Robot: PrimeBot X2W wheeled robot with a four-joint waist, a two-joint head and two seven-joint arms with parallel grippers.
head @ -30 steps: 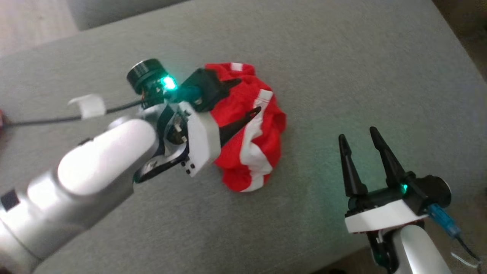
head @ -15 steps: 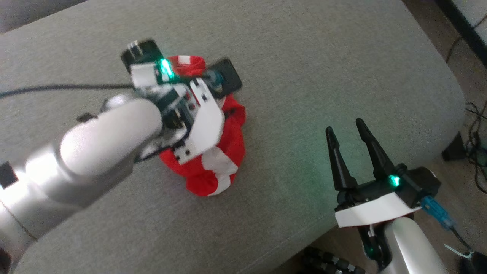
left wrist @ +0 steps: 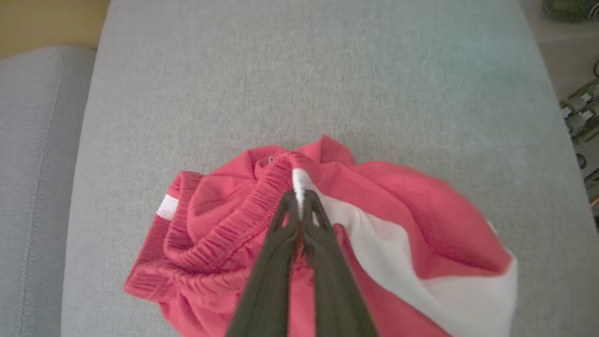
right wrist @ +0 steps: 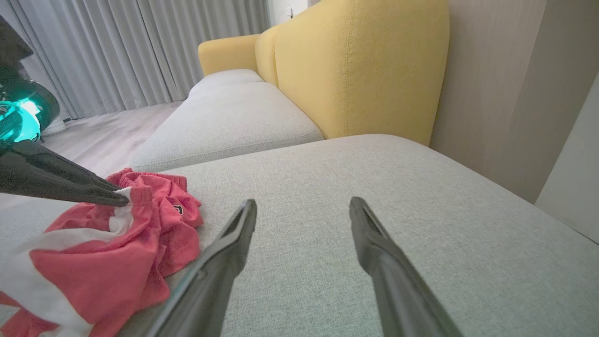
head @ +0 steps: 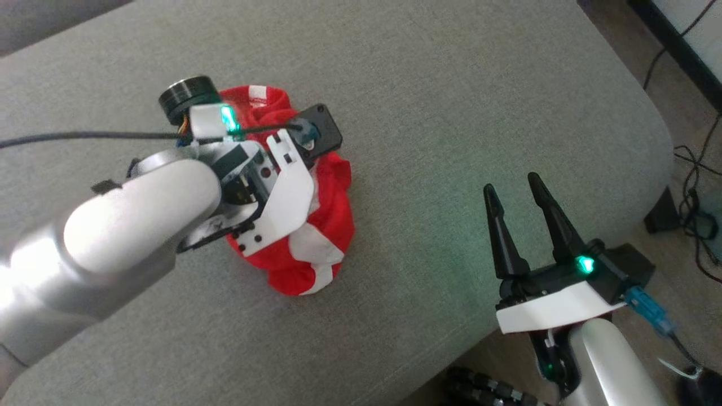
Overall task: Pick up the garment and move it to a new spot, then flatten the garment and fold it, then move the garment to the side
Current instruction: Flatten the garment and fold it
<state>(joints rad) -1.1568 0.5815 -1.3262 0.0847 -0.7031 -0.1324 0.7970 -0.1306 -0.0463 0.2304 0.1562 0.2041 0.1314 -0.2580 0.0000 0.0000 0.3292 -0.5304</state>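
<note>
Support: grey seat cushion [head: 451,84]; yellow backrest [right wrist: 355,70] behind it in the right wrist view.
Garment position: red garment [head: 338,220] with white stripes lies crumpled on the cushion, left of its middle, well in from the near edge and the rounded right corner.
Left gripper: left gripper [left wrist: 299,199] is closed on a raised fold where the ribbed waistband meets a white stripe; the tips are pressed together with cloth between them.
Right gripper: right gripper [head: 512,189] has its jaws spread and empty, over the near edge of the cushion, well apart from the garment.
Risk 1: the pinch looks thin and sits right at the tips, so the fold may slip out on lifting.
Risk 2: only the top layer seems caught, so the garment would likely hang bunched and land as crumpled as it is now, making flattening harder.
Risk 3: the black cable [head: 84,135] runs across the left wrist just above the cloth and could snag a fold.
Writing: none readable. A small dark tag [right wrist: 179,209] shows on the garment, too small to read.
</note>
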